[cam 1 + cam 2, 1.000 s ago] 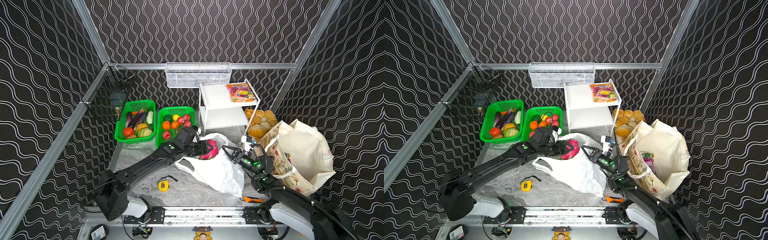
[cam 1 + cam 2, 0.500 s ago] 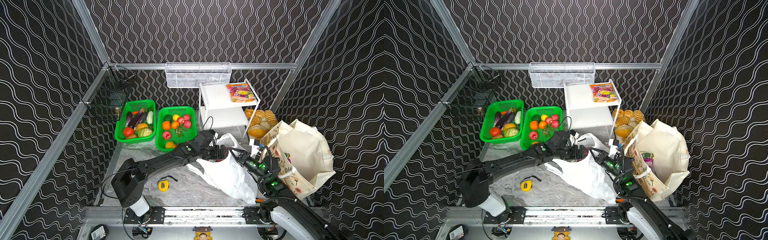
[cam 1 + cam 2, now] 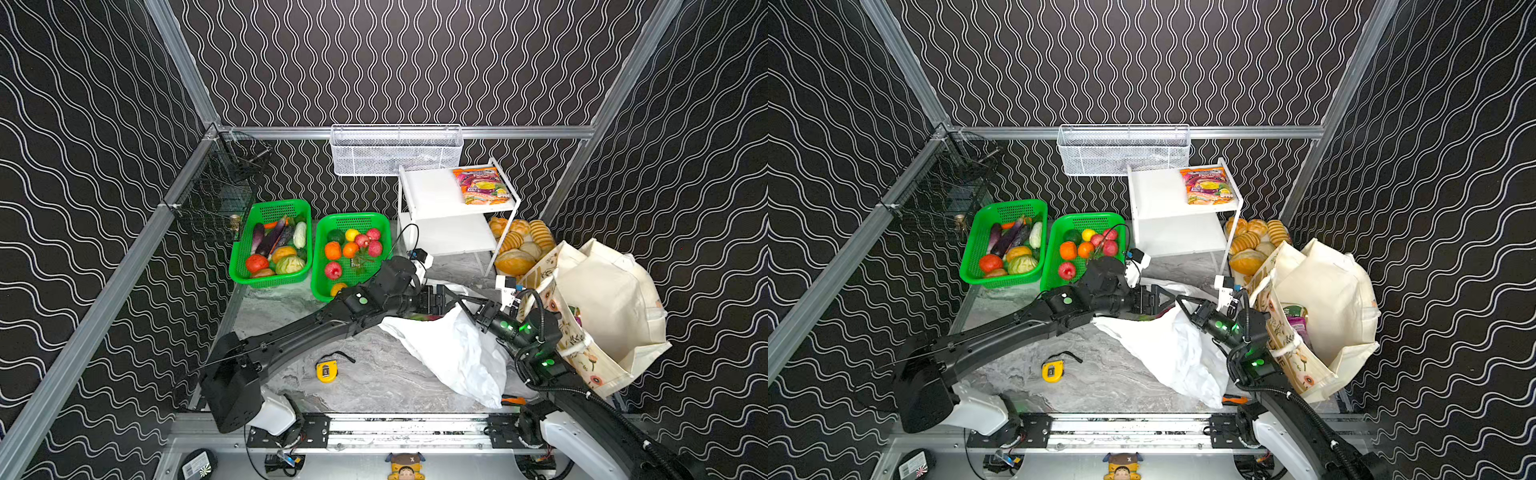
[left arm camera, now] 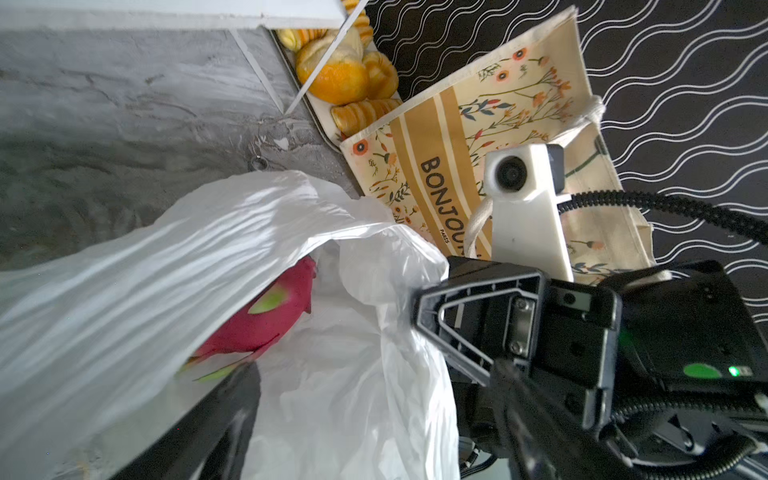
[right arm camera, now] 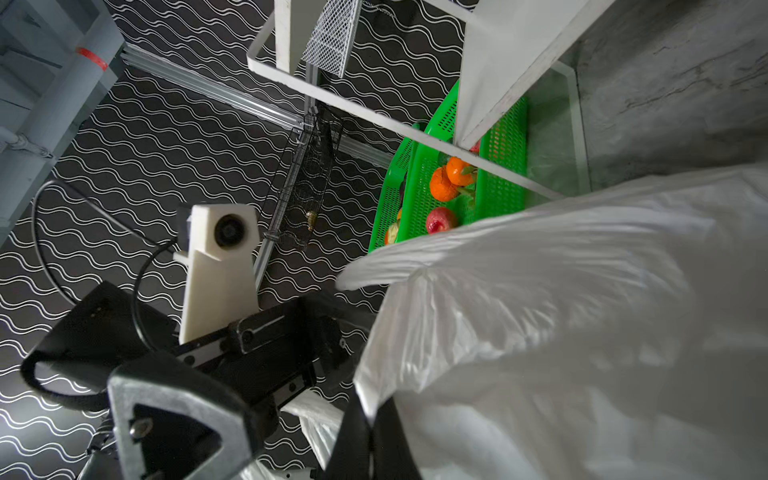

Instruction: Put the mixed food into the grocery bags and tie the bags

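Observation:
The white plastic grocery bag (image 3: 453, 353) lies on the table centre-right. My right gripper (image 3: 473, 309) is shut on its rim and holds the mouth up; in the right wrist view the right gripper (image 5: 370, 436) pinches the thin film. My left gripper (image 3: 455, 297) stands open at the bag's mouth, holding nothing. A pink dragon fruit (image 4: 270, 316) lies inside the bag, just past the left gripper (image 4: 374, 436). The cream cloth tote (image 3: 602, 299) stands at the right with a purple packet (image 3: 1298, 326) inside. More toy fruits (image 3: 351, 249) sit in a green basket.
Two green baskets (image 3: 270, 205) (image 3: 353, 217) stand at the back left. A white shelf (image 3: 432, 195) carries a snack packet (image 3: 482, 185). A tray of bread (image 3: 519, 245) sits behind the tote. A yellow tape measure (image 3: 326, 371) lies on the table near the front.
My left gripper carried the dragon fruit right into the bag's mouth and opened; the fruit now lies in the bag. My right gripper pulled the rim up and to the right.

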You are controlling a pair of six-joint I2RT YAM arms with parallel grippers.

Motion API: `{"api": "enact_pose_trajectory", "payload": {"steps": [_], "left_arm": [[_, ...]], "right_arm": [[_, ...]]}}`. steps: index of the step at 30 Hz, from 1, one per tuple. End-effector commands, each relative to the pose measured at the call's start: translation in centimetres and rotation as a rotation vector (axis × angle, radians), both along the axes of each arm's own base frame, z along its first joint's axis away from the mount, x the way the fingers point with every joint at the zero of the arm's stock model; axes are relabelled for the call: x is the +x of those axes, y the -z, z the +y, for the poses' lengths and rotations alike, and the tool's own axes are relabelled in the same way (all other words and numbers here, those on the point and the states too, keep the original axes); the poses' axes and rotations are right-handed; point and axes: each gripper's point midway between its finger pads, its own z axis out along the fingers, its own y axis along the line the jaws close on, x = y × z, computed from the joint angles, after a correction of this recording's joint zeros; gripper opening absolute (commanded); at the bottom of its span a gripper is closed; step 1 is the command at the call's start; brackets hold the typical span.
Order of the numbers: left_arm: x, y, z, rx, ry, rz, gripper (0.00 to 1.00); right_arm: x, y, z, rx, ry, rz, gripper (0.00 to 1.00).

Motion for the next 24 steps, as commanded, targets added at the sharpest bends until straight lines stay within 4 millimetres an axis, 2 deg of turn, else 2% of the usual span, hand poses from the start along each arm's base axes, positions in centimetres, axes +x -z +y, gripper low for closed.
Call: {"api": "enact_pose_trajectory", "payload": {"steps": [1, 10, 15, 16, 20, 22, 24], "left_arm": [[0.0, -1.3, 1.5, 0.043, 0.0, -0.124, 0.91], [-2.4, -5.8, 7.0, 0.125, 0.016, -0.384, 0.98], [-2.5, -7.2, 8.4, 0.188, 0.006, -0.439, 0.99], [-1.9, -7.1, 9.3, 0.219, -0.05, -0.425, 0.99], [0.8, -6.6, 15.4, 0.352, -0.373, -0.393, 0.98], [2.0, -5.3, 18.4, 0.379, -0.461, -0.319, 0.97], [3.1, -3.2, 19.9, 0.355, -0.453, -0.195, 0.95]], "right_arm": [[-0.2, -1.1, 0.2, 0.006, -0.027, -0.038, 0.0], [0.1, -1.3, 0.3, 0.002, -0.032, -0.04, 0.0], [0.2, -1.2, 0.5, 0.013, -0.045, -0.04, 0.0], [0.1, -1.3, 0.6, 0.012, -0.054, -0.043, 0.0], [0.0, -1.2, 0.8, -0.001, -0.072, -0.044, 0.0], [0.0, -1.3, 0.8, -0.006, -0.072, -0.047, 0.0], [0.0, -1.4, 0.9, -0.009, -0.076, -0.049, 0.0]]}}
